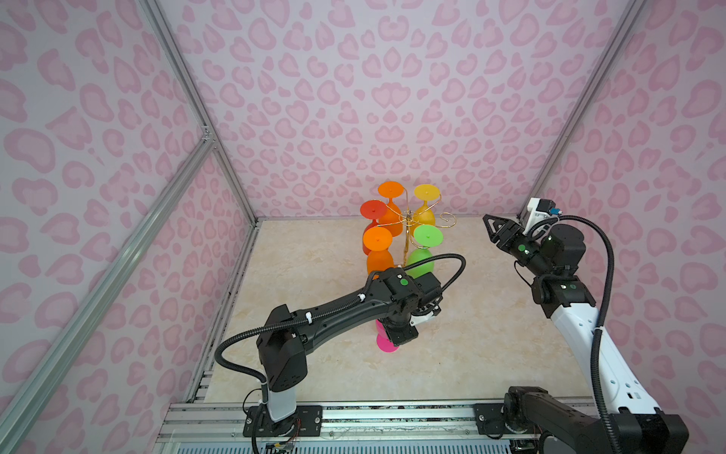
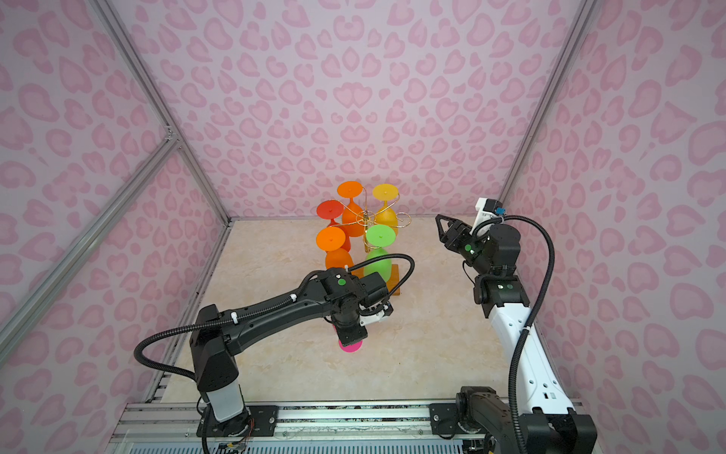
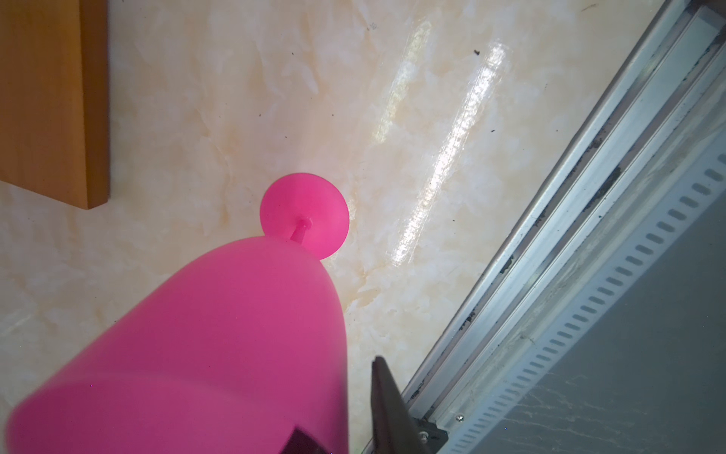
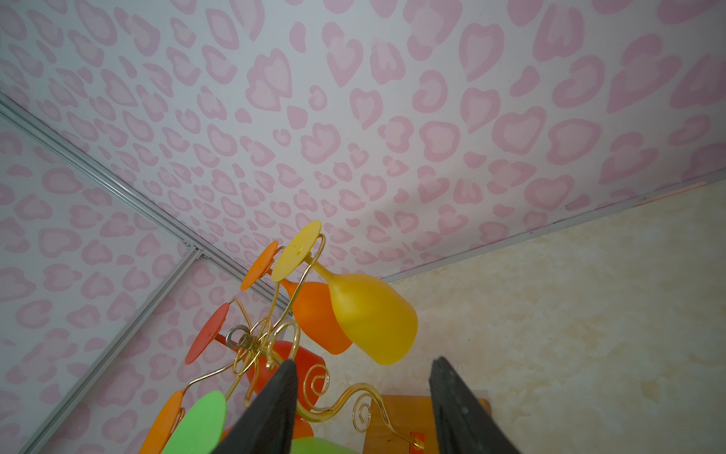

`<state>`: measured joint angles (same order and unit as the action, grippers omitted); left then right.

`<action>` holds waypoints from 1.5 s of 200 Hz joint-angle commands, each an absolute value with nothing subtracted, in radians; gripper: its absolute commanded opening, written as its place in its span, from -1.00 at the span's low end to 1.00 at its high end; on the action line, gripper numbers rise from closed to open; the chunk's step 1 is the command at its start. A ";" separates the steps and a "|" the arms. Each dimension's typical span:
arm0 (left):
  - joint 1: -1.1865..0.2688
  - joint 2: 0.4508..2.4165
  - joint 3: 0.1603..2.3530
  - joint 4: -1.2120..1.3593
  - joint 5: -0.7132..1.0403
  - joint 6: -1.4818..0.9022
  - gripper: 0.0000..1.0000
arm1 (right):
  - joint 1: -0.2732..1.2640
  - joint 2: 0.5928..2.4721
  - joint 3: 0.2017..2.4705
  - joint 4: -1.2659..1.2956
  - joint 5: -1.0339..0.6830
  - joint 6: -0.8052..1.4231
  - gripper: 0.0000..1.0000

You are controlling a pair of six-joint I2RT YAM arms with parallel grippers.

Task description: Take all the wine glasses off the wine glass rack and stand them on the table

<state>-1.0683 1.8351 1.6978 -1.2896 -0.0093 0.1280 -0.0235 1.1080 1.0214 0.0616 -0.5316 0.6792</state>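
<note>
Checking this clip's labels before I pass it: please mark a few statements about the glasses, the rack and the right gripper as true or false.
1. The pink plastic wine glass stands upright on the marble-patterned table, off the gold wire wine glass rack. True.
2. Six glasses hang on that rack. False: five hang; one curled arm is empty.
3. The right gripper is shut on a hanging glass. False: the right gripper is open, holds nothing and is apart from the rack.
4. The lime-green plastic wine glass hangs bowl down. True.
</note>
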 commanded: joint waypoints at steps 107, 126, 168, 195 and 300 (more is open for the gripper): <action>-1.138 1.667 1.864 -1.419 -0.181 0.069 -0.42 | -0.008 1.122 1.049 0.078 -0.582 0.684 0.23; -1.138 1.592 1.859 -1.383 -0.245 0.069 -0.42 | 0.010 1.137 1.066 0.075 -0.584 0.680 0.25; -1.136 1.373 1.707 -1.107 -0.494 0.121 -0.42 | 0.076 1.219 1.181 0.013 -0.578 0.623 0.29; -1.086 1.232 1.563 -0.838 -0.593 0.159 -0.05 | 0.120 1.322 1.327 -0.078 -0.598 0.577 0.29; -0.859 1.018 1.302 -0.433 -0.507 0.128 0.95 | 0.190 1.683 1.784 -0.391 -0.572 0.447 0.31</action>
